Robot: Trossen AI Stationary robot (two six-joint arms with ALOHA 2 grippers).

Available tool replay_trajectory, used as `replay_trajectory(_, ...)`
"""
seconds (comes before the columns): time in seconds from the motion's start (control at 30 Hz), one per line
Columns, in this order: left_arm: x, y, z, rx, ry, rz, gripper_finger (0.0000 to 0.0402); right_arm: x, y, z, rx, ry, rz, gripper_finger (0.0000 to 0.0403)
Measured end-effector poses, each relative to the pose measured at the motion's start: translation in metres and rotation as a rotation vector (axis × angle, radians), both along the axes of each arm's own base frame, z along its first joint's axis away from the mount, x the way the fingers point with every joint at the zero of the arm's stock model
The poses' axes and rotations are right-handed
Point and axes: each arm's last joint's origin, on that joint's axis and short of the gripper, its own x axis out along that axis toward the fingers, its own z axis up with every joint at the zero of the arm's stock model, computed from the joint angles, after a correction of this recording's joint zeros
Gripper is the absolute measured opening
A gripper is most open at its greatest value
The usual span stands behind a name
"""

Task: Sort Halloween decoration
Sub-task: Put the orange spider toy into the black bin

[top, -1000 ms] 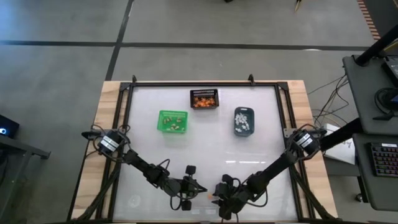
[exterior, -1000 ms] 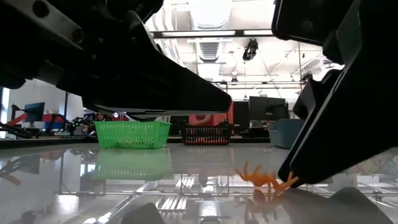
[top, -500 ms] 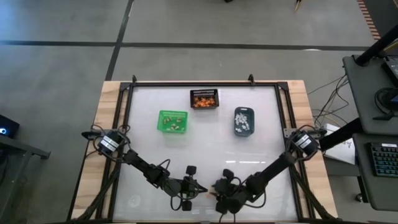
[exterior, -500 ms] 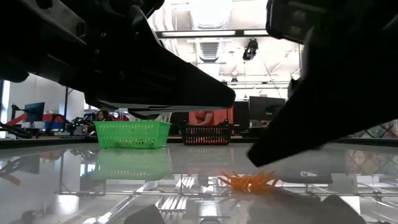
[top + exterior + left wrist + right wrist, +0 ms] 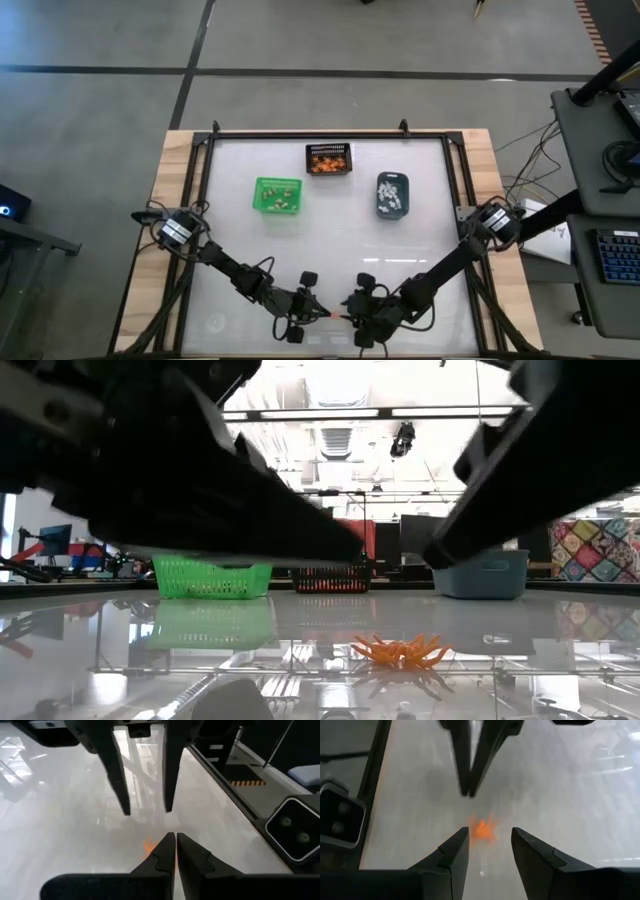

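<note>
One camera is looking straight down on the whole pale glass-topped bench; another is peering level across it. Both wrist cameras are facing each other closely, sharing the small orange spidery trinket.

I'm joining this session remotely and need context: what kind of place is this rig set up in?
Probably a robotics lab or workshop, not a home. The low view shows strip lights on an open ceiling and monitors on desks behind the table; the high view shows a bare concrete floor and a keyboard beside the rig.
</note>
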Motion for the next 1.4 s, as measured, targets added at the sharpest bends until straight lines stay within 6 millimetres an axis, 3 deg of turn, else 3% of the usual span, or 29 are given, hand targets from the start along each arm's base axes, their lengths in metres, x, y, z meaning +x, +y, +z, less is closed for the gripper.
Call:
replay_trajectory(0.2, 0.004, -0.004, -0.019, -0.016, 0.031, 0.003, 0.0000, -0.008, 0.009, -0.003, -0.026, 0.008, 0.044, 0.0141)
replay_trajectory(0.77, 0.005, -0.004, -0.025, -0.027, 0.052, 0.018, 0.0000, -0.011, 0.012, -0.007, -0.064, -0.030, 0.034, 0.0143)
replay_trajectory(1.27, 0.005, -0.004, -0.029, -0.047, 0.064, 0.029, 0.0000, -0.009, 0.011, -0.006, -0.047, -0.059, 0.034, 0.0219)
replay_trajectory(1.4, 0.005, -0.004, -0.030, -0.046, 0.065, 0.029, 0.0000, -0.006, 0.013, -0.019, -0.067, -0.063, 0.050, 0.0221)
